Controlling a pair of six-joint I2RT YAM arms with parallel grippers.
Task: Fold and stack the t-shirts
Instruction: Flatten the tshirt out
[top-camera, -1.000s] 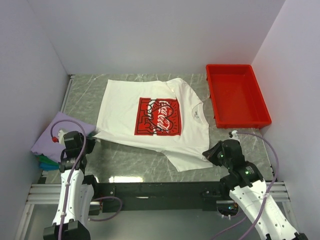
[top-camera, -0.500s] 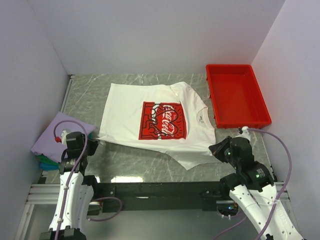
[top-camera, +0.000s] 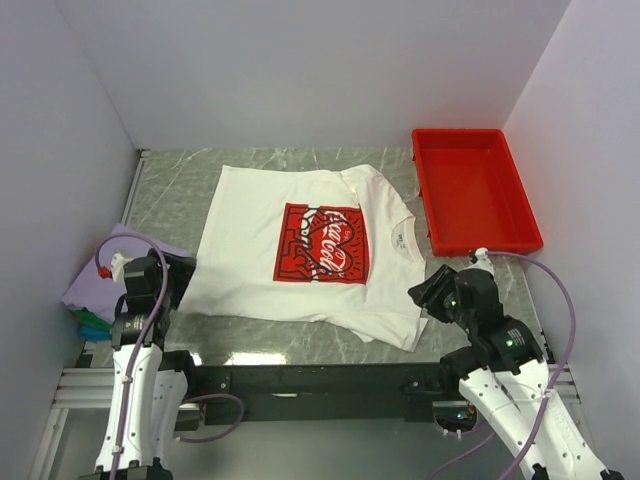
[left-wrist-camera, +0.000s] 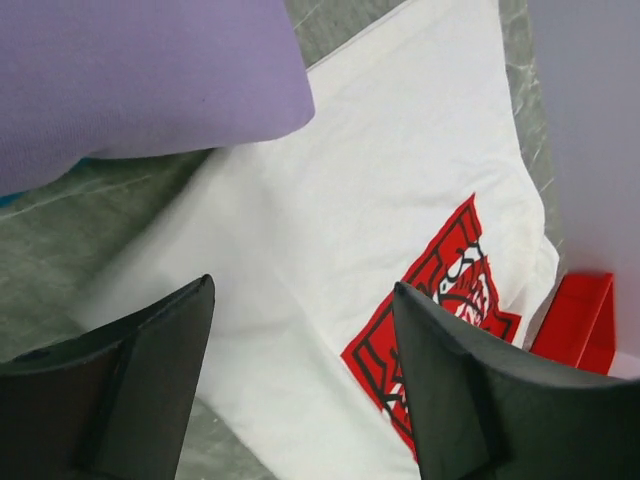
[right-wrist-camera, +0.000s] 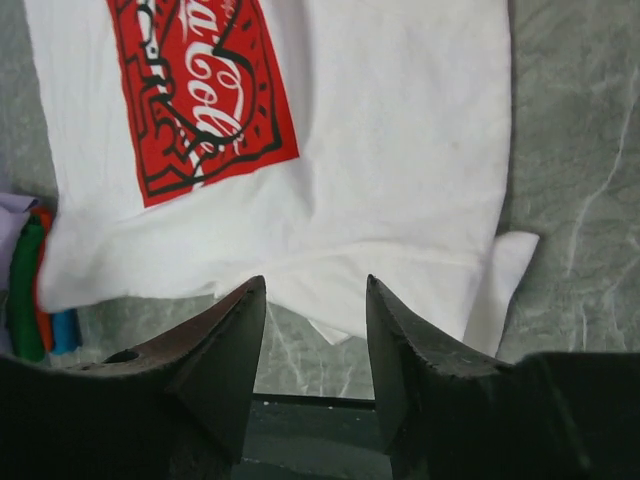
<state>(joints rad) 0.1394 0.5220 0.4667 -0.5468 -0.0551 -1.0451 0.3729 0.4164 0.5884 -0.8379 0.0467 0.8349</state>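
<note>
The white t-shirt (top-camera: 310, 250) lies flat, print up, at the centre of the table (top-camera: 250, 332). Left gripper (left-wrist-camera: 302, 290): jaws apart over its left corner. Right gripper (right-wrist-camera: 315, 283): jaws apart, nothing held, over its near edge. The lavender t-shirt (left-wrist-camera: 130, 70) lies at the table's left edge.

Left claw (left-wrist-camera: 300, 300), right claw (right-wrist-camera: 313, 290): both agape.

White t-shirt (top-camera: 300, 250): one that I see.
Folded t-shirts, going by the colours I can make out: four, namely lavender shirt (top-camera: 115, 265), green shirt (right-wrist-camera: 27, 290), orange shirt (right-wrist-camera: 43, 270), blue shirt (right-wrist-camera: 66, 330).
Red tray (top-camera: 430, 190): one.
My claws: two, left gripper (left-wrist-camera: 300, 300) and right gripper (right-wrist-camera: 313, 300).
</note>
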